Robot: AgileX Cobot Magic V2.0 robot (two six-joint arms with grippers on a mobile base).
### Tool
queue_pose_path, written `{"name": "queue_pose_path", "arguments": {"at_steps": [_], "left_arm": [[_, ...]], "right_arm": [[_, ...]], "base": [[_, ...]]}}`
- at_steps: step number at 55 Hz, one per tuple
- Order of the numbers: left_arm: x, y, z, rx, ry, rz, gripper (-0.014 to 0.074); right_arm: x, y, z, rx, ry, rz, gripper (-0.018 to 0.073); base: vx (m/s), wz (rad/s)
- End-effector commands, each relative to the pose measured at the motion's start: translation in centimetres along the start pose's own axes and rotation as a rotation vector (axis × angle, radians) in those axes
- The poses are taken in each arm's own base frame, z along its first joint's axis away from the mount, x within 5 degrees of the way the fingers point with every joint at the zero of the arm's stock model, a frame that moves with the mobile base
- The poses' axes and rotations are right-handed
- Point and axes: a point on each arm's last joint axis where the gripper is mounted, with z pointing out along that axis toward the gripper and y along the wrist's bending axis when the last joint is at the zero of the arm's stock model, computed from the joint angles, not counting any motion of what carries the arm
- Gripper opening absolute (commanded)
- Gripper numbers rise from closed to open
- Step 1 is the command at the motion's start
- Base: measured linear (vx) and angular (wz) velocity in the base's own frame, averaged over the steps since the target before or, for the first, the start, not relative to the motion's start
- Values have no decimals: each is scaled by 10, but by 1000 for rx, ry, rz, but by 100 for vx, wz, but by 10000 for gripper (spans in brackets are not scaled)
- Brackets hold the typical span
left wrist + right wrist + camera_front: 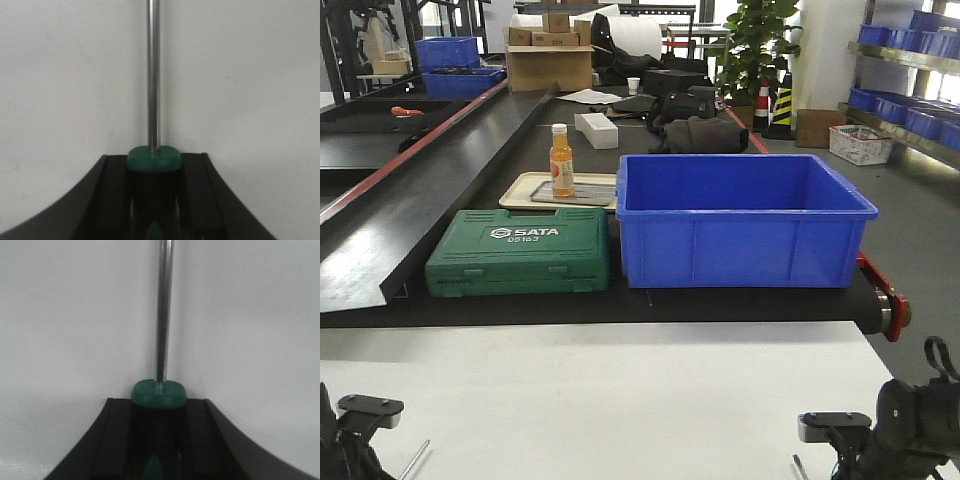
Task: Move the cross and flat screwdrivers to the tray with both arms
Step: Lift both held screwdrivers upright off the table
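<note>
While the left gripper [153, 167] is clamping one screwdriver [152, 90] by its handle and the right gripper [159, 407] the other screwdriver [164, 320], both shafts are jutting out over the white table [620, 400], with the tray showing behind the green tool case. Likely trouble: the long shafts snagging the table or each other and twisting loose. I am counting two screwdrivers, two grippers, one apiece.

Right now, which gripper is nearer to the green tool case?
Left. The left gripper is at the near left, with the green tool case ahead and slightly to its right. The right gripper is at the near right, facing the blue bin, farther across.
</note>
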Motion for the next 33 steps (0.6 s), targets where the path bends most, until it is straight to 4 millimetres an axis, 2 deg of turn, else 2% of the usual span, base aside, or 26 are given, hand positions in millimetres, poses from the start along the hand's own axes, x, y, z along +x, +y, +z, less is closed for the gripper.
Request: {"name": "queue_pose_path", "arguments": {"at_steps": [1, 7, 12, 17, 27, 33], "left_arm": [[-9, -6, -27, 32, -81, -52, -8], [-17, -9, -50, 42, -192, -92, -5], [-20, -13, -78, 53, -277, -110, -3], [-20, -18, -104, 81, -347, -138, -2], [-19, -41, -172, 127, -586, -113, -1], [-12, -57, -214, 139, -732, -71, 0]], "right_arm": [[-6, 4, -30, -7, -89, -13, -11], [-9, 6, -56, -2, -177, -31, -11], [-9, 9, -78, 2, -259, -42, -11], [-8, 13, -109, -5, -372, -56, -8], [0, 27, -168, -79, -583, -61, -8], [4, 48, -209, -97, -708, -172, -8]], "base": [[0, 0], [0, 0], [0, 0], [0, 0], [0, 0], [0, 0]]}}
